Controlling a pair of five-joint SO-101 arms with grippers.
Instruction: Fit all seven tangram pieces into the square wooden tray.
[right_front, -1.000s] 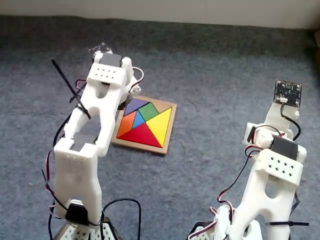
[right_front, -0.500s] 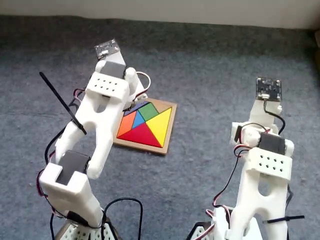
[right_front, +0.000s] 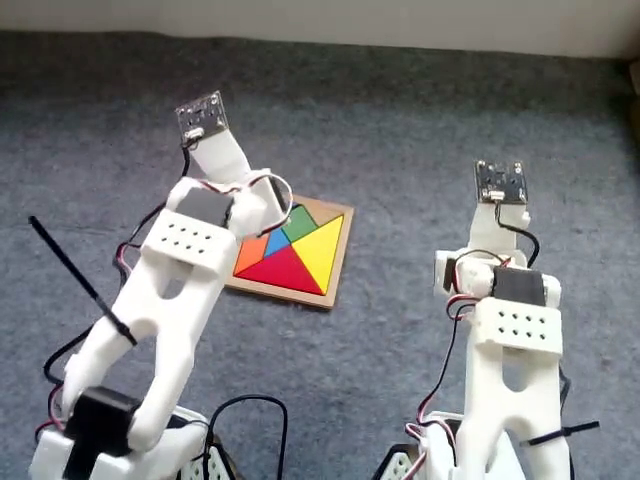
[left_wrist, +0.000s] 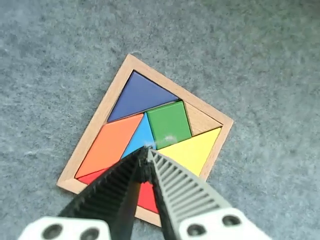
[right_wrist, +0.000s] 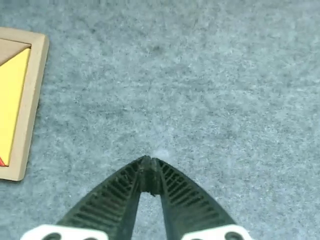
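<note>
In the left wrist view the square wooden tray (left_wrist: 129, 61) lies on grey carpet. It holds a dark blue triangle (left_wrist: 140, 95), a green square (left_wrist: 169, 124), an orange parallelogram (left_wrist: 110, 145), a light blue triangle (left_wrist: 139, 142), a yellow triangle (left_wrist: 192, 150) and a red triangle (left_wrist: 147, 195). A small triangular patch of bare wood (left_wrist: 201, 120) shows beside the green square. My left gripper (left_wrist: 146, 150) hangs shut above the tray's middle, holding nothing. My right gripper (right_wrist: 146, 162) is shut over bare carpet, well clear of the tray's corner (right_wrist: 37, 100).
From above, the tray (right_front: 343, 250) sits on the carpet between the two arms, partly under the left arm (right_front: 190, 250). The right arm (right_front: 510, 320) stands to its right. Open carpet lies beyond and right of the tray.
The left arm is still over the tray and its wrist has risen. The right arm has swung left, towards the tray.
</note>
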